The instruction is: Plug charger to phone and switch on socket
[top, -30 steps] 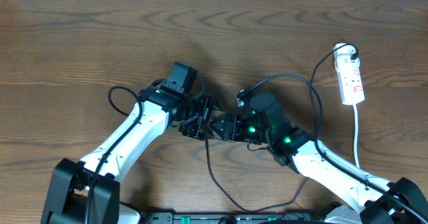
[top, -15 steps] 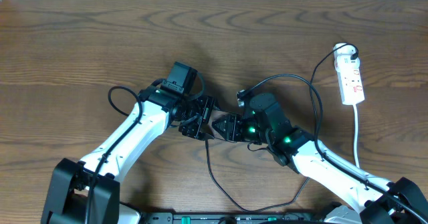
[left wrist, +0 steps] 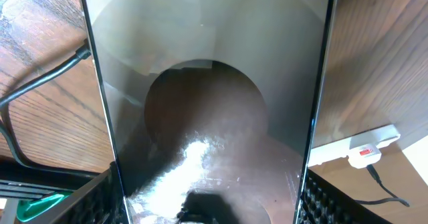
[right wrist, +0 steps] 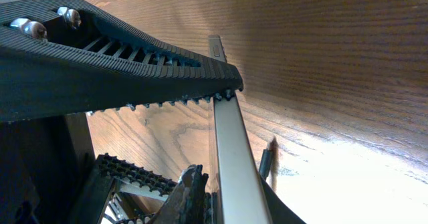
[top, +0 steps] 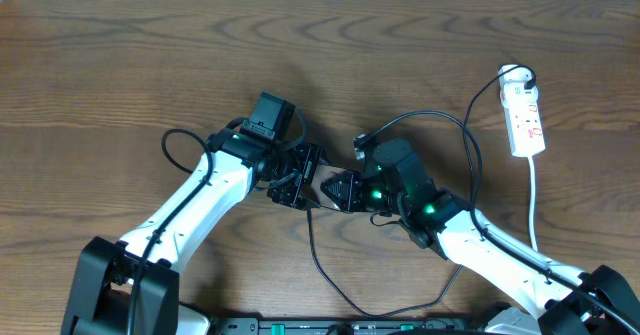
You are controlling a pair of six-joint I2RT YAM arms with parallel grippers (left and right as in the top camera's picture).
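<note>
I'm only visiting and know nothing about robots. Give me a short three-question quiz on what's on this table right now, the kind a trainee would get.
1. True or false: the white socket lies on the robot's right side.
2. Which thing sits between the left arm's jaws? A) the phone B) the socket C) nothing
3. Fill in: the thin charger cable is ___ in colour.
Key: 1 true; 2 A; 3 black.
</note>
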